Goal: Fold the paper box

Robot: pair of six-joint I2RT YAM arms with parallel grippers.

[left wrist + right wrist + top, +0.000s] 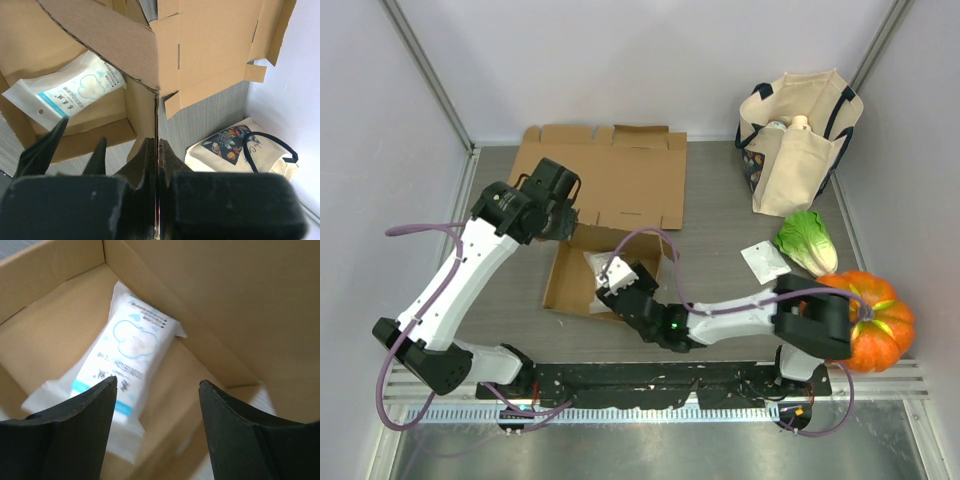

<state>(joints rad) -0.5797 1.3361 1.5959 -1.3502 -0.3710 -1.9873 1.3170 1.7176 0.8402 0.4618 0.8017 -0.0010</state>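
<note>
Partly hidden overhead, left claw [157, 147] pinches paper box [210, 45] wall; right claw [157, 385] gapes over packet [131, 352]

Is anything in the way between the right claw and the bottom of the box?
Yes. A white packet lies inside the paper box, on its floor, right under the open right claw. The left claw pinches a box wall with nothing between.

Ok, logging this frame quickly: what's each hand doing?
Left hand: closed on the paper box wall.
Right hand: open above the packet, holding nothing.
</note>
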